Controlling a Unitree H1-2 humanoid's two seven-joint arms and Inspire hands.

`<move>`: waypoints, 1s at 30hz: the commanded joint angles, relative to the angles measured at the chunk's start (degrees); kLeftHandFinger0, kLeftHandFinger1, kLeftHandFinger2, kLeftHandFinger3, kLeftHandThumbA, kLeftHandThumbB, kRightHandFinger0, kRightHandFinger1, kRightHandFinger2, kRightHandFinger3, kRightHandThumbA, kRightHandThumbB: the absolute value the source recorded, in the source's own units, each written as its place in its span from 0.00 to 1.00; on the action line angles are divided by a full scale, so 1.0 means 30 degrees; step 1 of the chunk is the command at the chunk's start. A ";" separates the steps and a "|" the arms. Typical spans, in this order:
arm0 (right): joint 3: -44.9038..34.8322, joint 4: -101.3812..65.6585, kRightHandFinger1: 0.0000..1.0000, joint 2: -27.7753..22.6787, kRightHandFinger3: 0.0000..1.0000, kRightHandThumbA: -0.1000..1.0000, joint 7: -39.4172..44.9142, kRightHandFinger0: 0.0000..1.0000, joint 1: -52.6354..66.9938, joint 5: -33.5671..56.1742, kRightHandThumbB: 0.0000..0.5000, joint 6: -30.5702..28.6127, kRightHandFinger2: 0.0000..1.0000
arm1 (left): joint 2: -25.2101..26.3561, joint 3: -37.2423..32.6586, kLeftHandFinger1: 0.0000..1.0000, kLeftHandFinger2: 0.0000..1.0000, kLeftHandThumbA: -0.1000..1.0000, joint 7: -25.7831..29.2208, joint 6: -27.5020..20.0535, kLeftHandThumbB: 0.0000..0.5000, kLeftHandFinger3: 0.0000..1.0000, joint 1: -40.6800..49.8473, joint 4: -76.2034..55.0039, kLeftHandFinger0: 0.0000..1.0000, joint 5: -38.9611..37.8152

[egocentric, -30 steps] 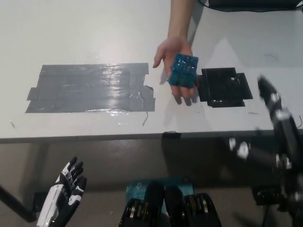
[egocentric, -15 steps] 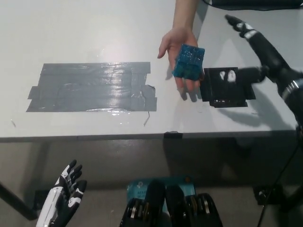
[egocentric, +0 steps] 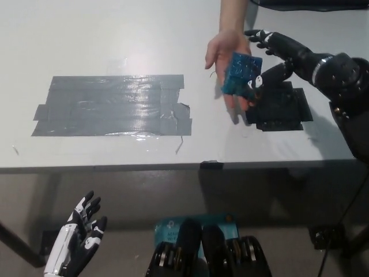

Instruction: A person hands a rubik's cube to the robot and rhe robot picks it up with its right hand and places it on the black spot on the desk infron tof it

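A person's hand (egocentric: 223, 52) reaches in from the top and holds up a blue rubik's cube (egocentric: 240, 75) on its palm. My black right hand (egocentric: 272, 56) is open right beside the cube, fingers spread above and a thumb tip close to its right face; I cannot tell if it touches. The black spot (egocentric: 280, 108), a square of black tape, lies on the white desk (egocentric: 115, 40) just below and right of the cube, partly hidden by my hand. My white left hand (egocentric: 76, 242) rests open at the lower left, below the desk edge.
A large patch of grey tape (egocentric: 109, 106) covers the desk's left middle. The desk's front edge (egocentric: 173, 167) runs across the picture. A dark object sits at the top right corner (egocentric: 311, 4). A blue item (egocentric: 193, 226) lies on the floor below.
My right arm swung up from the lower right, over the desk, then in leftward to the cube. The person's hand lifted the cube slightly up and right. The left hand stayed put.
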 commanded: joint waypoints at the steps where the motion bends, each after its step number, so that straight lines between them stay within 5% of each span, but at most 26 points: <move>1: -0.0238 0.0547 1.00 0.0446 1.00 0.85 0.0810 1.00 -0.2040 0.0282 1.00 0.0261 1.00 | 0.0281 -0.0189 1.00 1.00 0.64 -0.0207 -0.0606 0.52 1.00 -0.0263 -0.0248 0.85 0.0466; 15: 0.0411 0.1191 1.00 0.0481 1.00 0.86 0.1582 1.00 -0.2382 -0.0813 1.00 0.0262 1.00 | 0.0527 -0.0440 0.91 0.92 0.62 -0.0432 -0.0005 0.61 1.00 -0.0354 -0.0764 0.75 0.0788; 17: 0.0994 0.1438 1.00 0.0232 1.00 0.75 0.2247 1.00 -0.2598 -0.1350 0.93 0.0262 1.00 | 0.0478 -0.0478 0.89 0.91 0.61 -0.0422 0.0084 0.62 1.00 -0.0442 -0.0778 0.73 0.0788; 18: 0.1663 0.1593 1.00 0.0053 1.00 0.69 0.2650 1.00 -0.2777 -0.1794 0.82 0.0262 1.00 | 0.0476 -0.0479 0.88 0.91 0.62 -0.0398 0.0072 0.63 1.00 -0.0447 -0.0758 0.73 0.0832; 20: 0.3877 0.2459 1.00 -0.0447 1.00 0.48 0.4464 1.00 -0.3546 -0.2770 0.74 0.0097 1.00 | 0.0466 -0.0474 0.87 0.90 0.64 -0.0329 0.0190 0.64 1.00 -0.0468 -0.0846 0.72 0.0963; 23: 0.6228 0.3342 1.00 -0.0923 1.00 0.43 0.6218 1.00 -0.4245 -0.3826 0.85 -0.0076 1.00 | 0.0485 -0.0403 0.85 0.89 0.61 -0.0392 0.0226 0.59 1.00 -0.0554 -0.0804 0.70 0.0771; 25: 0.6767 0.3526 0.98 -0.1067 1.00 0.41 0.6299 0.86 -0.4337 -0.4065 0.84 0.0260 1.00 | 0.0475 -0.0410 0.84 0.88 0.61 -0.0397 0.0235 0.58 1.00 -0.0576 -0.0789 0.69 0.0770; 26: 0.7207 0.3512 0.75 -0.1213 1.00 0.35 0.5864 0.65 -0.4276 -0.4512 0.80 0.0119 0.85 | 0.0516 -0.0424 0.83 0.88 0.61 -0.0428 0.0142 0.57 1.00 -0.0565 -0.0781 0.68 0.0788; 27: 0.7401 0.3506 0.69 -0.1269 1.00 0.33 0.5610 0.54 -0.4252 -0.4717 0.80 0.0017 0.82 | 0.0534 -0.0434 0.83 0.88 0.61 -0.0443 0.0096 0.57 1.00 -0.0565 -0.0776 0.68 0.0800; 28: 0.7516 0.3365 0.70 -0.1350 0.91 0.21 0.4877 0.54 -0.4093 -0.5012 0.75 -0.0033 0.79 | 0.0560 -0.0437 0.83 0.87 0.60 -0.0473 0.0004 0.58 1.00 -0.0576 -0.0726 0.67 0.0778; 30: 0.6672 0.2769 0.92 -0.1421 0.39 0.02 0.3048 0.93 -0.3502 -0.4865 0.68 -0.0080 0.77 | 0.0528 -0.0423 0.81 0.86 0.60 -0.0502 -0.0238 0.56 1.00 -0.0695 -0.0474 0.66 0.0671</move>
